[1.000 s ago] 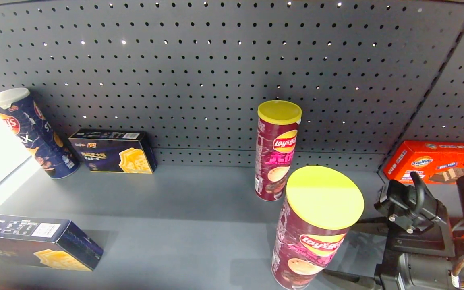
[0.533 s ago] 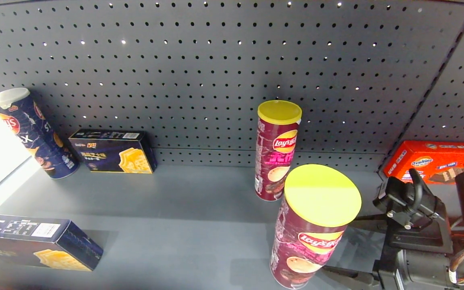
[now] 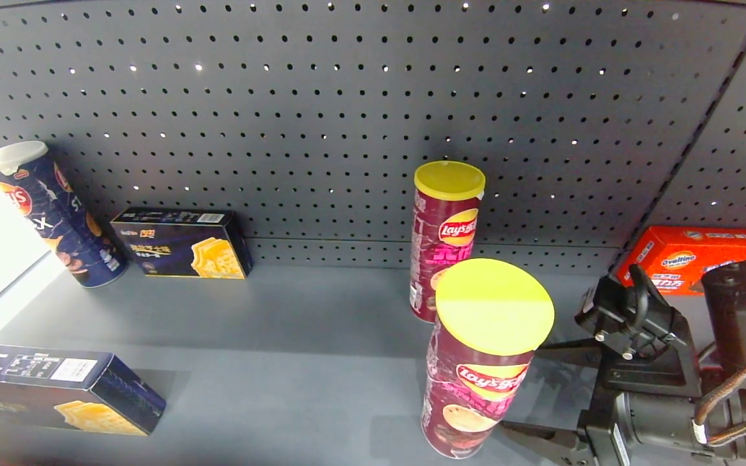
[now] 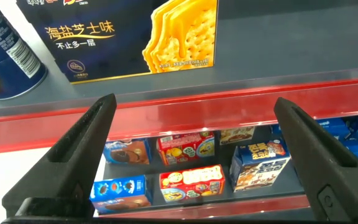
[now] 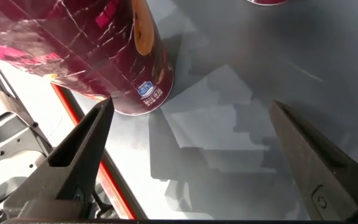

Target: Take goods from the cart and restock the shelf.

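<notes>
Two maroon chip cans with yellow lids stand on the grey shelf (image 3: 282,323). The far can (image 3: 445,239) is by the pegboard. The near can (image 3: 480,362) stands close to the front edge, its base also in the right wrist view (image 5: 120,62). My right gripper (image 3: 528,388) (image 5: 190,109) is open at that can's right side, fingertips level with its lower body, nothing between the fingers; I cannot tell whether a finger touches it. My left gripper (image 4: 194,102) is open in front of the shelf's red front lip (image 4: 185,115).
A dark blue cracker box (image 3: 182,243) and a blue chip can (image 3: 56,213) stand at the back left. Another blue box (image 3: 62,388) lies at the front left. An orange box (image 3: 703,255) sits at the right. Lower shelves hold several small boxes (image 4: 191,180).
The near maroon can and my right arm have both shifted a little to the left along the shelf front. Everything else stays put.
</notes>
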Tool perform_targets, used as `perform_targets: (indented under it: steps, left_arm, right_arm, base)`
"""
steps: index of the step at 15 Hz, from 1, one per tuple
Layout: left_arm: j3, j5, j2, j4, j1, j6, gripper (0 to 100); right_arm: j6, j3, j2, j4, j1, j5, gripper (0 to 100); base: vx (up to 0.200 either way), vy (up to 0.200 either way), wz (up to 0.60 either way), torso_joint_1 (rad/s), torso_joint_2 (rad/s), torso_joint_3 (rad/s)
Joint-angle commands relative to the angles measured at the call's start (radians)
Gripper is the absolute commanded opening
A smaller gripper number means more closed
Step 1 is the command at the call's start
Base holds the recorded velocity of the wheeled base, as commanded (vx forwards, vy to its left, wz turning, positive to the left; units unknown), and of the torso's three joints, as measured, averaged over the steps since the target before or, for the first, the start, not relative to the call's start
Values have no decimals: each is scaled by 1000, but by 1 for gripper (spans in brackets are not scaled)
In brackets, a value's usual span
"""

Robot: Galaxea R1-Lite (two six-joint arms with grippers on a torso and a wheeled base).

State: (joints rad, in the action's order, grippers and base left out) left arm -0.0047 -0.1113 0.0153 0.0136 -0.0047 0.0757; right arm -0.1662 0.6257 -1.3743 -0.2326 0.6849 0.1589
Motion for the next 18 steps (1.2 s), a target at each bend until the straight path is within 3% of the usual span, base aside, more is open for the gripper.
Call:
perform_targets:
  steps: [1, 18]
  left_arm:
    - [0, -1, 0, 0, 0, -1, 100]
    - [0, -1, 2, 0, -1, -1, 100]
  right_arm:
    - [-1, 11, -20, -1, 10, 1, 100]
    - [1, 3, -25, -1, 1, -6, 100]
  base:
    - [0, 0, 0, 0, 0, 0]
    - [0, 0, 0, 0, 0, 0]
